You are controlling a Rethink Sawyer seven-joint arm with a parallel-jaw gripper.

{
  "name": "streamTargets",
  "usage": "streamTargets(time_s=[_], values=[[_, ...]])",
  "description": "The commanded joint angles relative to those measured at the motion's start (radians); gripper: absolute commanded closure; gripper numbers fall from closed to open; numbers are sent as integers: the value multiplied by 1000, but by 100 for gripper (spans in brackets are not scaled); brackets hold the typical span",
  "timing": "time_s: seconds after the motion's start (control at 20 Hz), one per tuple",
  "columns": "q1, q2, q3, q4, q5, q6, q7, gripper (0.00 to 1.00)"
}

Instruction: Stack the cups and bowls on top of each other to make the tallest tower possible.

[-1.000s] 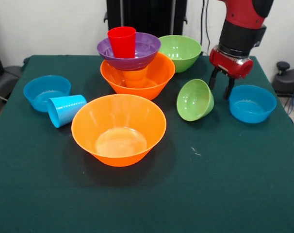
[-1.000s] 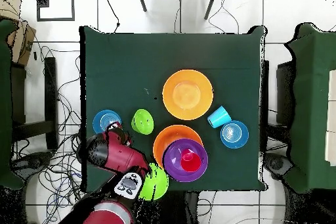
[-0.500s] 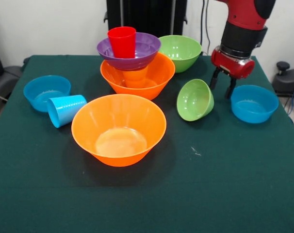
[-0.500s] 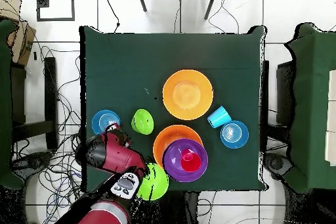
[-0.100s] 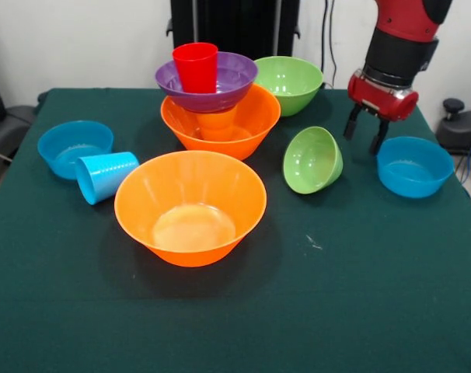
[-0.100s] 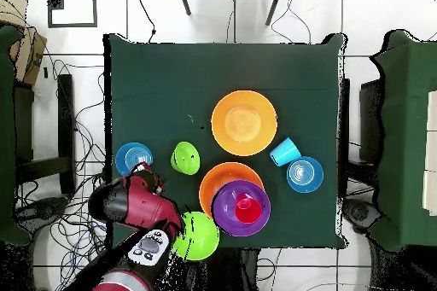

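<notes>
Your hand [image 5: 365, 134] hangs open and empty just beside the small blue bowl [image 5: 414, 166] on the bench [image 5: 360, 295].

No readable text, label or number anywhere.

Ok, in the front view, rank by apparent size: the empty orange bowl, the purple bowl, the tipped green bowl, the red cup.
1. Empty orange bowl, though it sits nearest the camera
2. Purple bowl
3. Tipped green bowl
4. Red cup
</notes>
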Motion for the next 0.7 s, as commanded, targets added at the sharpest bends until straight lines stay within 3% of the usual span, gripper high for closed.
streamTargets(time_s=[0.05, 0.7], values=[[19, -15, 34, -94, 54, 134, 174, 0], [23, -20, 53, -87, 71, 128, 191, 0]])
